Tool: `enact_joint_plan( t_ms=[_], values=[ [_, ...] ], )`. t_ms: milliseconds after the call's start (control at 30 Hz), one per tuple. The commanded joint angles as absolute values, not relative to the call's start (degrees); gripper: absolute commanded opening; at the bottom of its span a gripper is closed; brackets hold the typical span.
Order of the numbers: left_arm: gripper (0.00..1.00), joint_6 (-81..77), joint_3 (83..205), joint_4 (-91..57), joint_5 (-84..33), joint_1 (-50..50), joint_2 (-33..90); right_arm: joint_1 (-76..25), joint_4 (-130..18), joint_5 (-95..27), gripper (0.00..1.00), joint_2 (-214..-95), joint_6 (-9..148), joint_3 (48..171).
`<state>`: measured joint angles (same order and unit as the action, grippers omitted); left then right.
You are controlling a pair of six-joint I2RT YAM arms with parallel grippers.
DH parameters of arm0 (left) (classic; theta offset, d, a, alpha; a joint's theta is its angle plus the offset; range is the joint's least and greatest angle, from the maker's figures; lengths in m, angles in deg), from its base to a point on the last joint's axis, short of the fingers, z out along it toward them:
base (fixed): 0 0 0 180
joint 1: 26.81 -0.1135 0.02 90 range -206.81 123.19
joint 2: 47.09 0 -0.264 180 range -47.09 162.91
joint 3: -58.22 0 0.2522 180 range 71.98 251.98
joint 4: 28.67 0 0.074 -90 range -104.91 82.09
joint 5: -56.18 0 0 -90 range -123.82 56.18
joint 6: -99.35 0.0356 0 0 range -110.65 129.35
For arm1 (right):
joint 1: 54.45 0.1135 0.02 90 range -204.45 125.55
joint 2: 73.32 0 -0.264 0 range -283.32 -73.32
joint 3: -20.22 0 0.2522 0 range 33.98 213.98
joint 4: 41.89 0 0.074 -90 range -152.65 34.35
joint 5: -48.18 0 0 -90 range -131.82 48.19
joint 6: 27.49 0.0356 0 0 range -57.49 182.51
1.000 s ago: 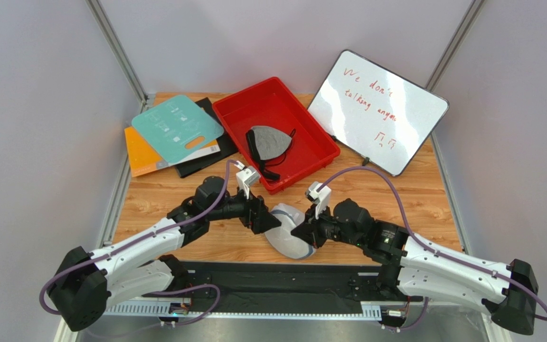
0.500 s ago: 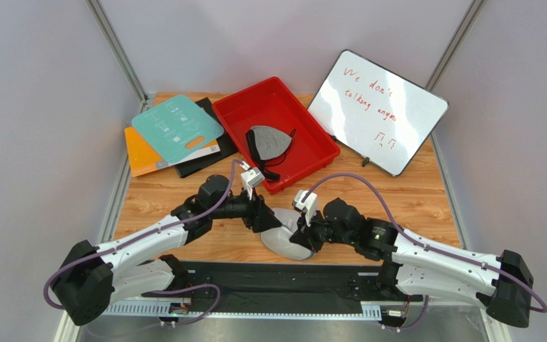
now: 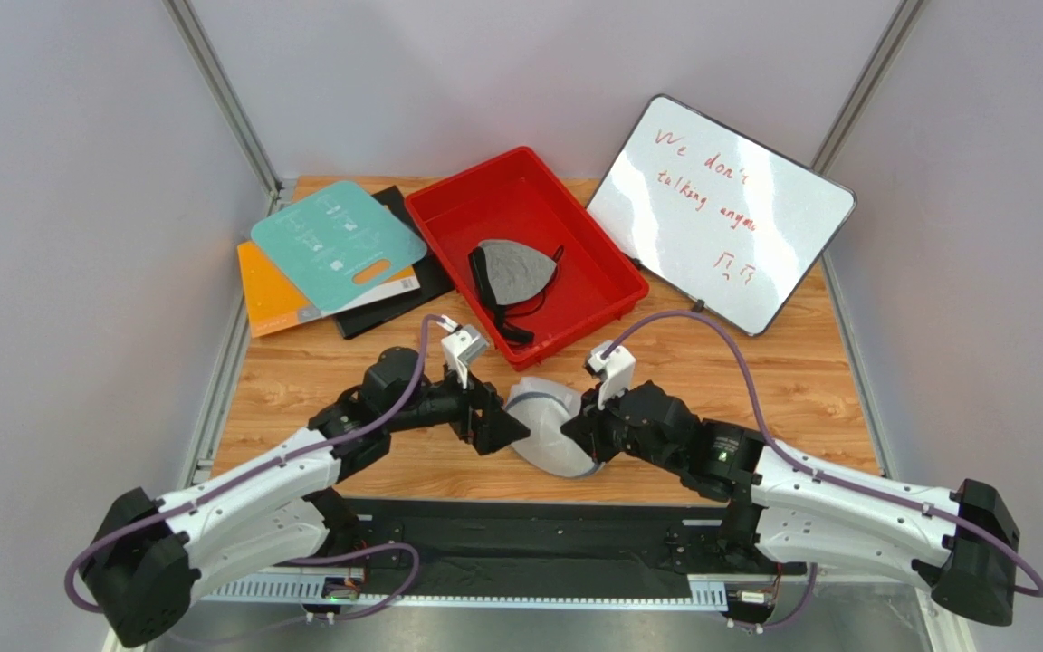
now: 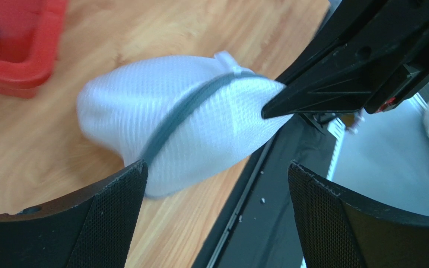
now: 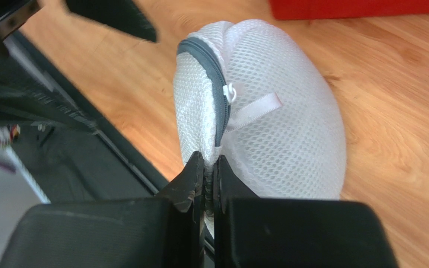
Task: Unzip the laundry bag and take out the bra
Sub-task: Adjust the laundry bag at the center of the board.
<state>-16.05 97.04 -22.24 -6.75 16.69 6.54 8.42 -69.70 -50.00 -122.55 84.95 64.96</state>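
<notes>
Both arms reach forward and bend inward over the near part of the wooden table (image 3: 813, 374), so the two wrists face each other. Between them is the laundry bag (image 3: 549, 424), in front of the red tray (image 3: 599, 256) and close to the table's near edge. It is turned on its side, with the grey zipper band (image 5: 218, 84) running up over the top.

The right gripper (image 5: 208, 163) comes from the right, low and nearly level. Its fingers are pressed together and pinch the mesh of the laundry bag at the lower end of the zipper band. The white zipper pull (image 5: 231, 92) and a ribbon loop (image 5: 256, 110) lie just above the pinch.

The left gripper (image 4: 217, 167) points at the bag from the other side. Its jaws stand wide apart and hold nothing; the bag (image 4: 183, 123) is in front of the gap, very near to the left finger (image 4: 116, 218). I cannot tell if it touches the finger, and the mesh does not show what is inside
</notes>
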Motion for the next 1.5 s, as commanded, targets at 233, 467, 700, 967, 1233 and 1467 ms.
enact_joint_plan(
  t_ms=[233, 467, 700, 967, 1233, 1467],
  values=[
    [1.0, -19.0, 96.4, -19.7, -19.2, 23.3, 2.0, 9.8, -63.1, -64.0, 0.05, -137.6, 105.6, 75.9],
    [1.0, -21.3, 94.7, -20.4, -24.9, 26.6, 0.2, 11.3, -71.3, -65.8, 0.76, -140.3, 106.3, 81.7],
    [1.0, -22.1, 99.7, -20.6, -30.7, 29.8, 6.5, 10.5, -80.4, -73.7, 1.0, -127.2, 105.0, 81.0],
    [0.97, -25.0, 107.9, -18.8, -37.7, 33.0, 16.4, -2.0, -84.2, -69.6, 0.97, -119.9, 104.2, 77.1],
    [0.69, -24.1, 114.6, -12.5, -43.2, 33.3, 24.6, -3.9, -83.8, -65.6, 0.96, -118.2, 102.0, 74.3],
    [0.25, -20.9, 114.9, -11.0, -44.5, 33.4, 23.9, -4.0, -79.0, -59.2, 0.96, -115.2, 94.7, 70.9]
  ],
)
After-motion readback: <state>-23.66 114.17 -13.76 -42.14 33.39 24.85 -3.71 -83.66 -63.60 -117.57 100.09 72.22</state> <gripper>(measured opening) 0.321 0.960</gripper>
